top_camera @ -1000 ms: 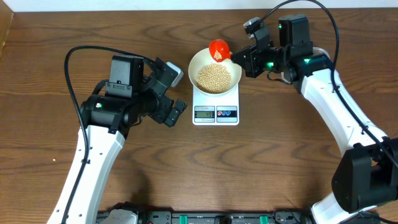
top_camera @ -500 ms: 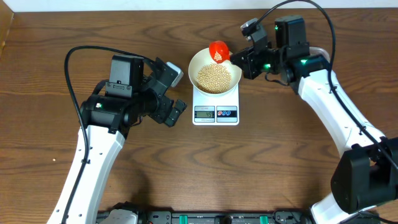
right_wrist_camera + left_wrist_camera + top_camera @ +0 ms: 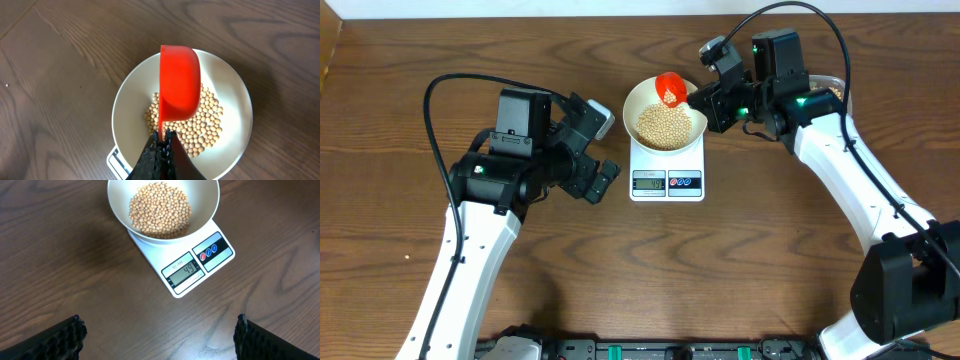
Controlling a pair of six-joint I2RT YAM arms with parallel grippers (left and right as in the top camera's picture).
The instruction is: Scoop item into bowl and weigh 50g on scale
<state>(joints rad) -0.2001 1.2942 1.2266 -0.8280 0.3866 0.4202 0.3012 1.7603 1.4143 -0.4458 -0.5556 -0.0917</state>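
Dark brown wood-grain table (image 3: 770, 260) fills the scene, with a pale strip along its far edge and a black rail with green fittings along the near edge. Near the middle of the far side sits the scale (image 3: 667, 181), white and flat, and the bowl (image 3: 692, 128) stands on top of it, hiding most of the platform. From the left wrist view only the front strip shows, with the grey display (image 3: 186, 271) reading 49 and the red and blue buttons (image 3: 208, 252) beside it. The beans (image 3: 663, 124) lie heaped in the bottom of the bowl, well below the rim. The right gripper (image 3: 160, 146) is pinched tight on the thin handle of a red scoop (image 3: 178, 82), which hangs over the far part of the bowl, apart from the heap. Seen from that wrist, the scoop's rounded back faces the camera and covers part of the beans, so its contents cannot be made out there; from overhead a few tan specks show inside it. Behind the right arm (image 3: 850, 170) the edge of a clear tub (image 3: 832, 88) peeks out, mostly hidden. The left gripper (image 3: 603, 148) hovers just left of the scale with its jaws spread wide and nothing between them. Its black ribbed fingers (image 3: 65, 340) frame the bottom corners of its own view. A black cable (image 3: 435, 95) loops above the left arm (image 3: 480, 240).
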